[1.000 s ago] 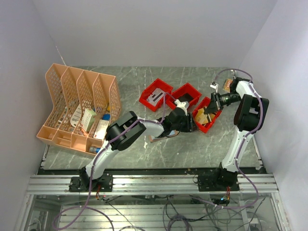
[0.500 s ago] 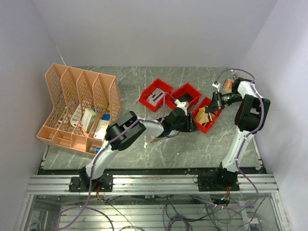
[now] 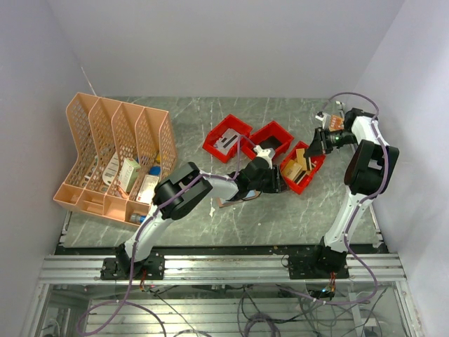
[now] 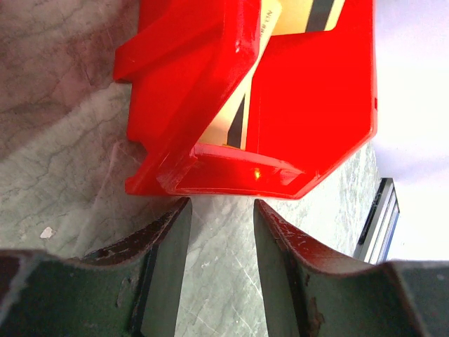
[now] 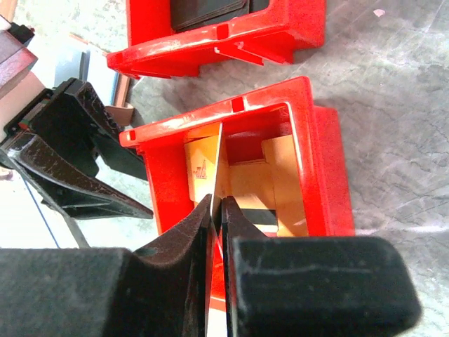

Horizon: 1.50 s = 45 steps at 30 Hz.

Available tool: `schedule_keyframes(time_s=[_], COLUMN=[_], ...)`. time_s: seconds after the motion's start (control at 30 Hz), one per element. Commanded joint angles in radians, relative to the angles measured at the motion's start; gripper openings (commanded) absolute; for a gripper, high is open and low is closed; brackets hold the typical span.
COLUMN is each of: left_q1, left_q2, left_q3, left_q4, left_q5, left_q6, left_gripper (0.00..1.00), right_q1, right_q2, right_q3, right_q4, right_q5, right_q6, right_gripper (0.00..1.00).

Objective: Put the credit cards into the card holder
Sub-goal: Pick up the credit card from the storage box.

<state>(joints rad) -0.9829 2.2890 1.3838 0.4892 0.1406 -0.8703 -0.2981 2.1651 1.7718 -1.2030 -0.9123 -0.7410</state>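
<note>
The right gripper point(image 5: 216, 205) is clamped on a credit card point(image 5: 219, 154), pinching it edge-on so that it stands upright over the open top of the right red bin point(image 5: 320, 175). More credit cards point(image 5: 280, 182), cream with dark stripes, lie jumbled inside that bin below it. The left gripper point(image 4: 221, 207) is released, its jaws spread with nothing between them. It sits low on the marble table point(image 3: 280, 217) just beside the same bin's corner, crowding that side. The middle red bin point(image 5: 280, 31), with something dark in it, sits close behind, and the left red bin point(image 3: 212, 146) lies beyond it. The tan card holder point(image 3: 224, 203) lies on the table under the left arm, partly hidden. A peach mesh file rack point(image 3: 91, 140) stands well apart at the left
</note>
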Motion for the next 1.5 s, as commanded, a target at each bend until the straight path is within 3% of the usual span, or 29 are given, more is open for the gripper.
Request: schedule_keyframes(time_s=[0.0,0.13,0.27,0.5,0.6,0.77,0.87,1.0,1.37,1.47], left_q1=[0.006,0.006,0.006,0.006,0.006,0.007,0.014,0.047,0.105,0.124], left_q2=[-0.040,-0.049,-0.087,-0.248,-0.335,-0.504,-0.607,-0.720,-0.925,-0.936], left_q3=[-0.020,-0.029,-0.055,-0.151,-0.198,-0.307,-0.379,-0.478,-0.603,-0.629], left_q4=[-0.003,-0.004,0.009,0.035,0.042,0.059,0.067,0.098,0.158,0.220], left_q5=[0.010,0.008,-0.004,-0.062,-0.091,-0.143,-0.172,-0.140,-0.089,-0.053], left_q6=[0.024,0.027,0.042,0.110,0.135,0.147,0.131,0.065,-0.096,-0.128], left_gripper=[0.52,0.52,0.52,0.55,0.57,0.59,0.60,0.62,0.72,0.73], right_q1=[-0.007,-0.008,-0.014,-0.014,-0.015,-0.015,-0.014,-0.010,0.024,0.054], right_q2=[-0.030,-0.065,-0.129,-0.245,-0.286,-0.334,-0.327,-0.367,-0.398,-0.386], right_q3=[-0.040,-0.085,-0.078,-0.064,-0.106,-0.228,-0.290,-0.426,-0.495,-0.446], right_q4=[0.069,0.156,0.193,0.169,0.212,0.349,0.347,0.535,0.595,0.532], right_q5=[0.006,0.026,0.028,-0.102,-0.195,-0.373,-0.495,-0.622,-0.681,-0.658], right_q6=[0.028,0.066,0.099,0.213,0.393,0.907,1.057,1.332,1.395,1.252], right_gripper=[0.07,0.00,0.00,0.00,0.00,0.00,0.00,0.00,0.00,0.00])
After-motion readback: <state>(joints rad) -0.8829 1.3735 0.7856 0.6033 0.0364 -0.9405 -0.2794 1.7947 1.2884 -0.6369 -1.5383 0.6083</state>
